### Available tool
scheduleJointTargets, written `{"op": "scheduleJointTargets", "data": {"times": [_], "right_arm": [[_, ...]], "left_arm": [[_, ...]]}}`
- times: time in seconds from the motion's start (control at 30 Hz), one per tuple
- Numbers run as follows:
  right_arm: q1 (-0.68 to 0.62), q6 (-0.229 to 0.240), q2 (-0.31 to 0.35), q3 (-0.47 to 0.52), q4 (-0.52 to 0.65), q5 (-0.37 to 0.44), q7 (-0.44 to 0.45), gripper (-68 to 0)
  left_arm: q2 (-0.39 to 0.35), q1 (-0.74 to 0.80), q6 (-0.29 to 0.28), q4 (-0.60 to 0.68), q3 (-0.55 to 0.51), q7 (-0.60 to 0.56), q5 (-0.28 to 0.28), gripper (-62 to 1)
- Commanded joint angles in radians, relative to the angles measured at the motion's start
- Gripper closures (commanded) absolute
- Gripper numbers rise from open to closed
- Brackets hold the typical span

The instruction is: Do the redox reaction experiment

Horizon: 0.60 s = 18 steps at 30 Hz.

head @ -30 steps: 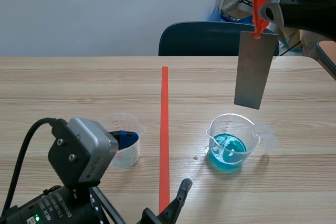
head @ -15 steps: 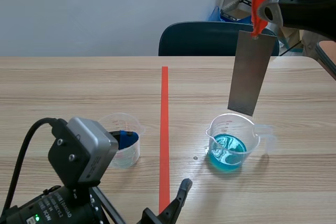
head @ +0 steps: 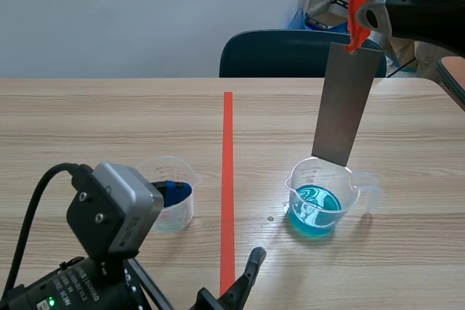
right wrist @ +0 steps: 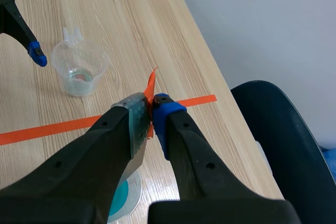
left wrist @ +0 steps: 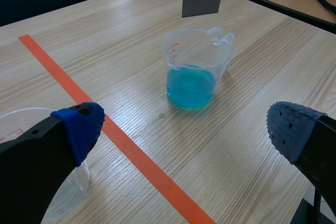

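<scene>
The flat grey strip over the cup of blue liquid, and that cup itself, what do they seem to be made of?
The flat grey strip is probably sheet metal with a matte, brushed-looking finish: it hangs thin, rigid and straight-edged. The clear cup of blue liquid is likely glossy transparent plastic: it has a moulded handle and spout and printed graduation marks.

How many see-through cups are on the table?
2. The blue-liquid cup stands right of the orange tape line, below the hanging metal plate. The second cup stands left of the tape, by the left gripper. None seems hidden.
</scene>
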Motion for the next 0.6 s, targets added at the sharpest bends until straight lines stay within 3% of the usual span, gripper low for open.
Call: {"op": "scheduleJointTargets", "data": {"times": [0.0,0.57], "right_arm": [[0.012,0.006,0.013,0.014,0.009,0.011,0.019,-0.8],[0.012,0.006,-0.017,0.014,0.009,0.0,0.015,-0.8]], "left_arm": [[0.01,0.0,-0.003,0.015,0.004,-0.018,0.0,-62.3],[0.01,0.0,-0.003,0.015,0.004,-0.017,0.0,-62.3]]}}
